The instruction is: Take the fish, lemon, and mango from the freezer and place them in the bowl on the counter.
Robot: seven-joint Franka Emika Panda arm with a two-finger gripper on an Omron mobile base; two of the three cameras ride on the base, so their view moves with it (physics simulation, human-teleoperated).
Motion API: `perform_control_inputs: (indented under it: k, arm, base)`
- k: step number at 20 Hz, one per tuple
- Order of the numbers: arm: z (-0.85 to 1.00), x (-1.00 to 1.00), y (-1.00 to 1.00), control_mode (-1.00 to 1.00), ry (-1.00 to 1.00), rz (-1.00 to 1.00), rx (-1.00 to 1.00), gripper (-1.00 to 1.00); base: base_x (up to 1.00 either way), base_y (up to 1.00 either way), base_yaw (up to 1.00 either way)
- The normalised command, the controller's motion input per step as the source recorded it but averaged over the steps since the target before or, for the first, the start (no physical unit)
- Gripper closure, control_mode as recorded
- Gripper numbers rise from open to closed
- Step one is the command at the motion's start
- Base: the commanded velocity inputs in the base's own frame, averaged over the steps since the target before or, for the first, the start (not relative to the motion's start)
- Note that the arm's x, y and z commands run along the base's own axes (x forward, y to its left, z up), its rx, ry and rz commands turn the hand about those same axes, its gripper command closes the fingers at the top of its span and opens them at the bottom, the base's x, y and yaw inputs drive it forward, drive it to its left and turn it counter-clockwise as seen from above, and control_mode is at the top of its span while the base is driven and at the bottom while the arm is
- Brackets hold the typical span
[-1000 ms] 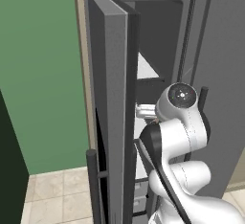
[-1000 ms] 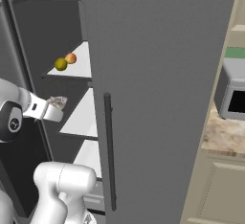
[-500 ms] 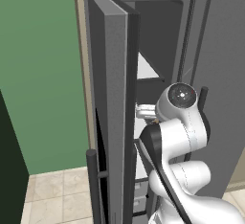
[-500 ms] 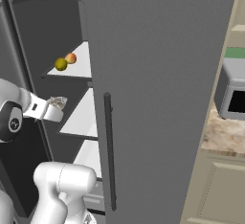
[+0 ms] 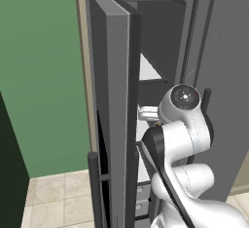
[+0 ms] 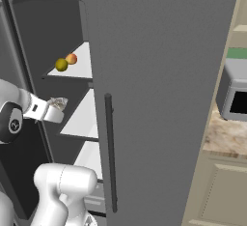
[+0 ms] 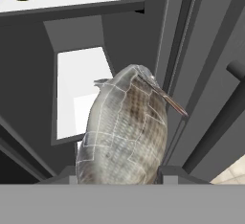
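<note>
Fish (image 7: pixel 125 127): silvery-grey w/ brownish back, pale scale lines in a net pattern; freezer (image 6: pixel 72 41) dark grey inside w/ white shelves, black bar handle (image 6: pixel 110 152) on the grey right-hand door. Lemon (image 6: pixel 61 64) yellow-olive, mango (image 6: pixel 71 59) orange w/ reddish blush. Wall (image 5: pixel 44 76) green, floor tiles (image 5: pixel 58 193) beige, counter (image 6: pixel 226 135) beige-brown marbled, microwave (image 6: pixel 234 94) grey.

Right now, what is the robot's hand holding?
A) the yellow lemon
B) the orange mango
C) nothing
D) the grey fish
D: the gripper is shut on the fish, while the lemon and mango sit on the freezer's top shelf.
</note>
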Motion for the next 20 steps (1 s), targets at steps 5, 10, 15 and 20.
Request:
perform_control_inputs:
  k: [5, 10, 15, 20]
  arm:
    - [0.0, 0.0, 0.0, -1.0, 0.0, 0.0, 0.0, 1.0]
    - [0.0, 0.0, 0.0, -1.0, 0.0, 0.0, 0.0, 1.0]
    - [0.0, 0.0, 0.0, -1.0, 0.0, 0.0, 0.0, 1.0]
    - [0.0, 0.0, -0.01, -1.0, 0.02, 0.0, 0.0, 1.0]
  base:
    - [0.0, 0.0, 0.0]
    - [0.0, 0.0, 0.0]
    - [0.0, 0.0, 0.0]
    - [0.0, 0.0, 0.0]
